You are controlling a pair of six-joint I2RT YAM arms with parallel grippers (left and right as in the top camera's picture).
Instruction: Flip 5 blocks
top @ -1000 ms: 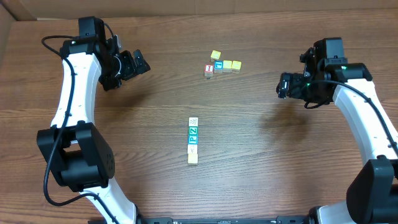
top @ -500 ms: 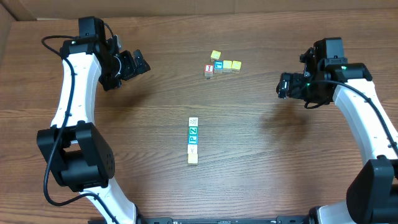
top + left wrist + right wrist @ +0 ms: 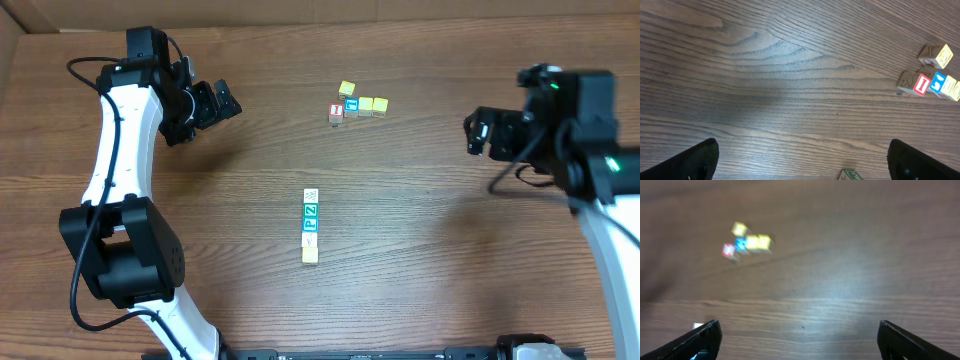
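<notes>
Well apart from both claws, the five blocks (image 3: 311, 225) lie in a straight, touching row near the middle of the tabletop (image 3: 200, 260), running from 12 to 6 o'clock in the overhead view. From the 12 o'clock end they read whitish, teal-green, blue, whitish and pale cream (the marks on the pale ones are too small to read).

The left claw (image 3: 216, 102) hovers over bare wood with its fingers spread wide and nothing between them. The row lies toward 5 o'clock from it. The right claw (image 3: 479, 134) is likewise spread and empty, with the row toward 8 o'clock from it.

In the left wrist view the row shows only a green-edged corner of one block, at the bottom edge between the two fingertips. The right wrist view is blurred; a whitish bit and a blue bit of the row show beside its lower-left finger.

At 1 o'clock from the row sits a separate cluster: a red-faced cube (image 3: 336, 113), a blue-faced cube (image 3: 351, 104) and three yellow cubes (image 3: 366, 104), touching or just beside one another.
</notes>
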